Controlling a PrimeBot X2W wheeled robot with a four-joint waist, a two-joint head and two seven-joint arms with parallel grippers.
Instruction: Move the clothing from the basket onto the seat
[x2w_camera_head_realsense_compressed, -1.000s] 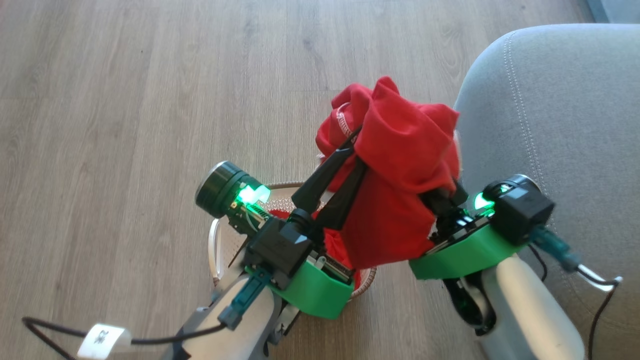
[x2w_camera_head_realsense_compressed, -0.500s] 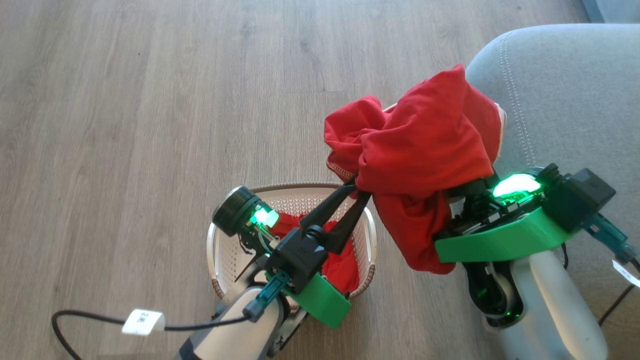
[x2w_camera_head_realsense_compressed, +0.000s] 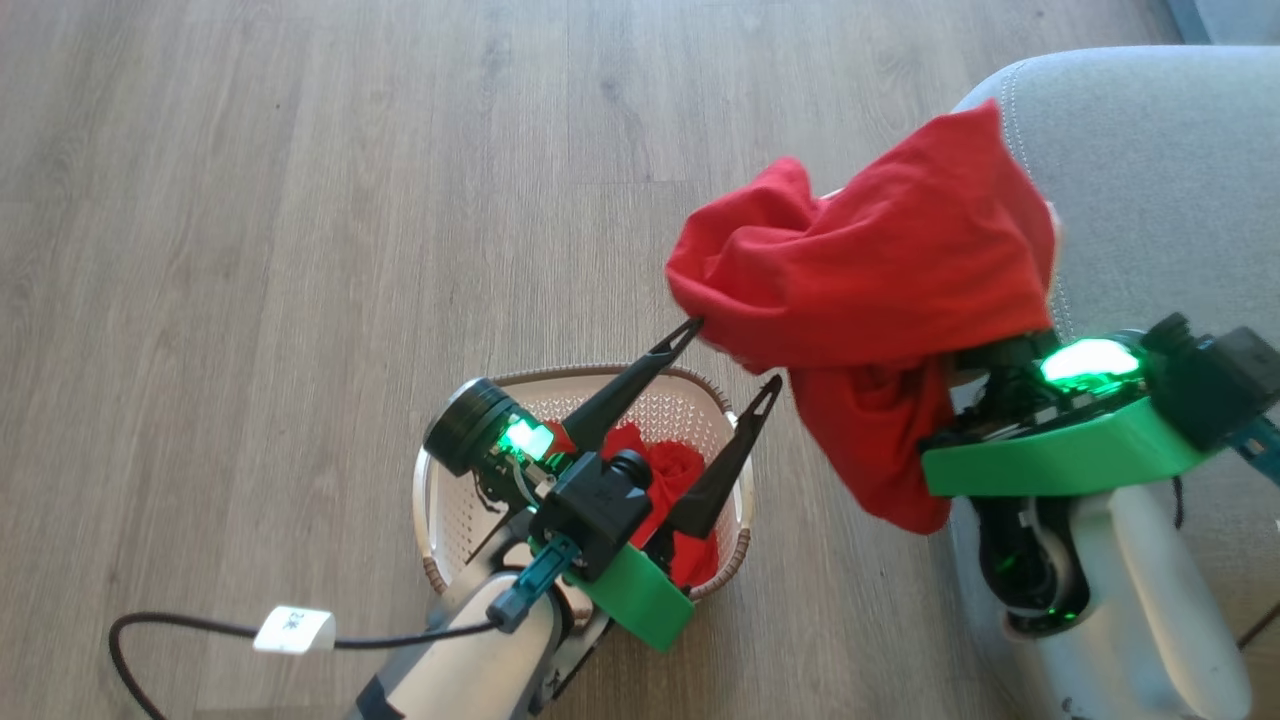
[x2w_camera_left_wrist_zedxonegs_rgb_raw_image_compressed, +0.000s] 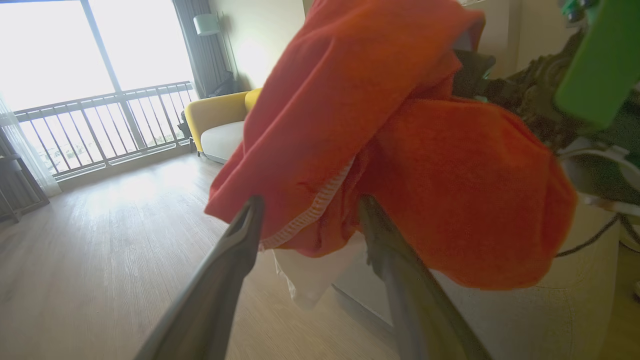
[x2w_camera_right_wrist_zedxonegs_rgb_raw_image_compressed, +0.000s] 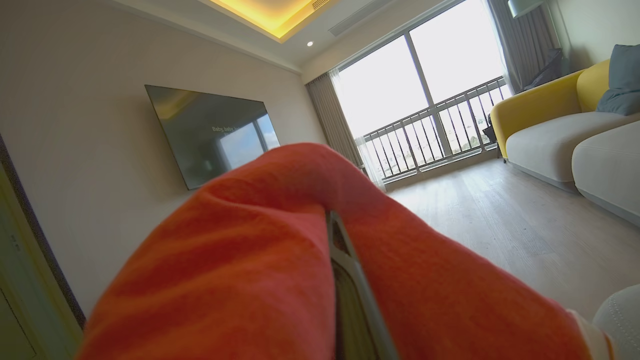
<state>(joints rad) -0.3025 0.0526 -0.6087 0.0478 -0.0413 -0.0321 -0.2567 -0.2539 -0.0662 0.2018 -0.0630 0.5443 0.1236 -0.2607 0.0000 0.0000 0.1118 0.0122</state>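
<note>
While aloft, red garment (x2w_camera_head_realsense_compressed: 880, 270) lengthwise toward seat (x2w_camera_head_realsense_compressed: 1150, 180).

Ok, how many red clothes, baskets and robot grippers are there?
Red clothes: 2, the lifted garment and the garment lying in the basket
Baskets: 1
Grippers: 2, the left gripper and the right gripper
Total: 5

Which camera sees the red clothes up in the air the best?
The head view: it takes in the whole lifted red garment, bunched up by the seat. The left wrist view catches its hanging underside and stitched hem; the right wrist view, a close fold.
</note>
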